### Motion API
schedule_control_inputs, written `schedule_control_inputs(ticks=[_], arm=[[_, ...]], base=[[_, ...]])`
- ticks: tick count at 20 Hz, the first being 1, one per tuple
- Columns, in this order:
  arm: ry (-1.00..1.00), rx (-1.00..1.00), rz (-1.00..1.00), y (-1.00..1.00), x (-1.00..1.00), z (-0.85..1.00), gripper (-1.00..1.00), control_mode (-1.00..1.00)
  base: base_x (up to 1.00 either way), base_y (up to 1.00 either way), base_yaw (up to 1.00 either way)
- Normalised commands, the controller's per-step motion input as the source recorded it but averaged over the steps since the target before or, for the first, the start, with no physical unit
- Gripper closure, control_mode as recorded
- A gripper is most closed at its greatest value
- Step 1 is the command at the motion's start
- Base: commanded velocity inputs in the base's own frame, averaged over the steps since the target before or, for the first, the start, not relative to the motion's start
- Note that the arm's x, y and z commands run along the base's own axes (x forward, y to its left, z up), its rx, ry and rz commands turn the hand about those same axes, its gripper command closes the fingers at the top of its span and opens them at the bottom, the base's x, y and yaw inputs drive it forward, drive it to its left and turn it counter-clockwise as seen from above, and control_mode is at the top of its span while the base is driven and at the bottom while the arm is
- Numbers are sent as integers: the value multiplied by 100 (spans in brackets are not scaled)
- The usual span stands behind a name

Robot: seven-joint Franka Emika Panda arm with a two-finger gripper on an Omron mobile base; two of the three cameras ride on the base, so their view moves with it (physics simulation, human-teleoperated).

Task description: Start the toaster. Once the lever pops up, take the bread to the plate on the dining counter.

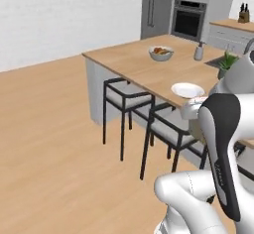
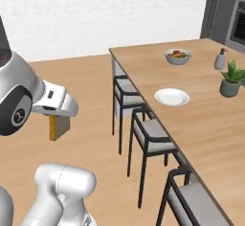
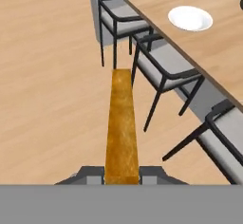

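My gripper is shut on the bread, a golden-crusted slice that I see edge-on, pointing away from the hand. In the right base view the bread hangs below the gripper, above the floor and left of the stools. The round white plate lies near the near edge of the light-wood dining counter, ahead and to the right of the bread. The same plate is bare. The toaster is out of view.
Dark-framed stools with grey seats line the counter's edge between the bread and the plate. A bowl of fruit, a soap dispenser and a potted plant stand farther along the counter. Open wood floor lies to the left.
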Motion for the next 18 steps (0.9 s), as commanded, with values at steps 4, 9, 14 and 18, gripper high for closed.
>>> schedule_control_inputs(ticks=[4,9,14,18], arm=[[0,0,0,0,0,0,100,100],[0,0,0,0,0,0,100,100],[0,0,0,0,0,0,100,100],[0,0,0,0,0,0,100,100]], base=[[89,54,-39],[71,55,-47],[46,47,-65],[45,48,-68]])
